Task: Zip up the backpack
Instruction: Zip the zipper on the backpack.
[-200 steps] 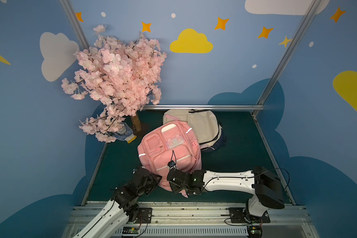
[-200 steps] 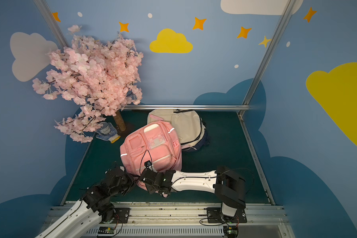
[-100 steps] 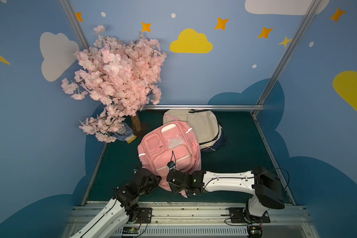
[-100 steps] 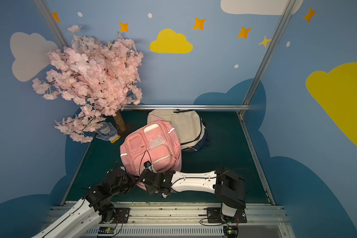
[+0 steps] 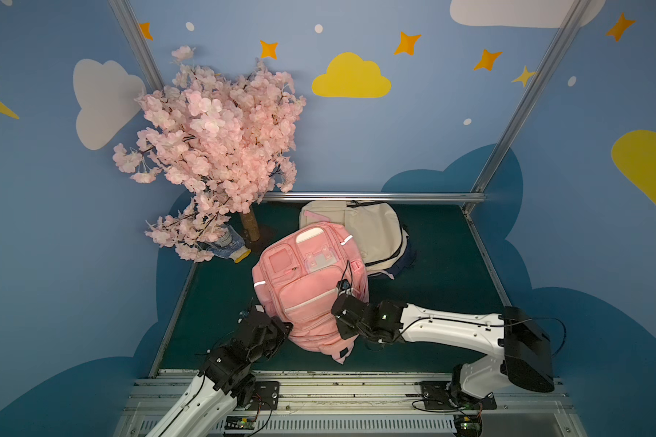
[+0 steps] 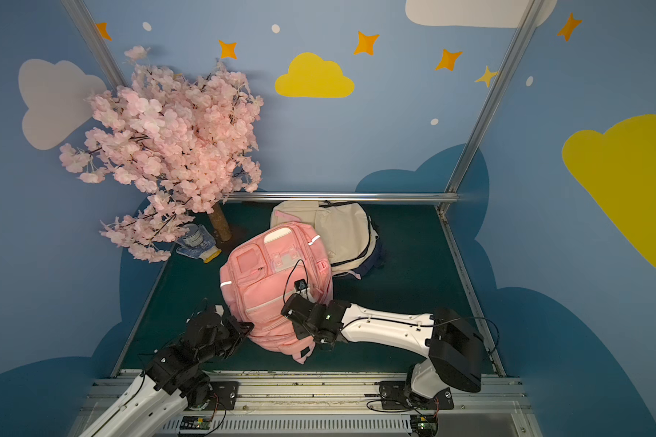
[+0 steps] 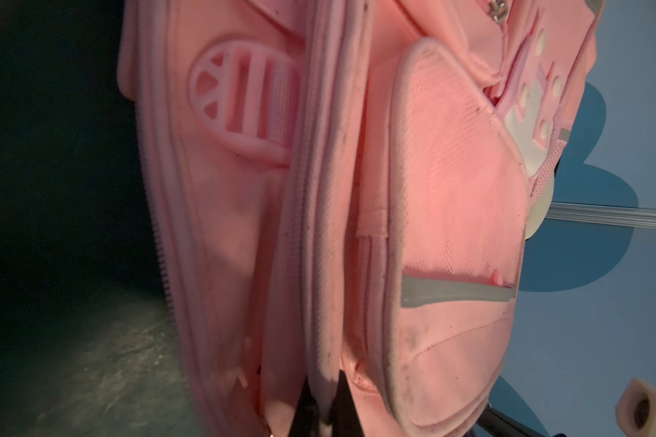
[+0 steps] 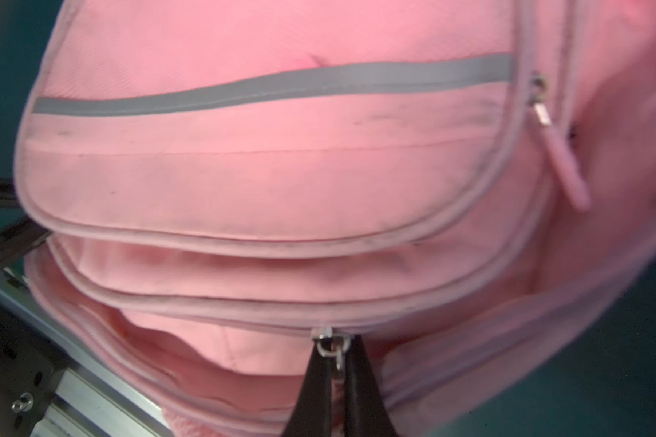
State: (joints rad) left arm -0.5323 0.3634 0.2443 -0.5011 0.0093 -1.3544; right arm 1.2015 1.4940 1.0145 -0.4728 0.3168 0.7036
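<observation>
1. The pink backpack [image 5: 311, 287] lay front-up on the green mat [image 5: 443, 272], close to the robot's rail. In both top views its far end overlapped a beige backpack [image 5: 372, 230].
2. The right gripper [image 8: 336, 365] was at the bag's near end, its dark fingers pressed together on the metal zipper pull [image 8: 332, 348].
3. On one side of that zipper pull the zip stood parted, with pink lining showing in the gap (the right wrist view made this plain). On the other side the track looked closed.
4. The left gripper [image 7: 322, 393] was at the bag's left side, where its fingers pinched a piped seam [image 7: 319, 265] of the pink backpack.
5. Both arms reached in from the rail and met the bag at its near end, one on each side.
6. A blossom tree [image 5: 213, 151] stood in the back left corner with a patterned glove [image 5: 224, 246] at its trunk, apart from the bag.
</observation>
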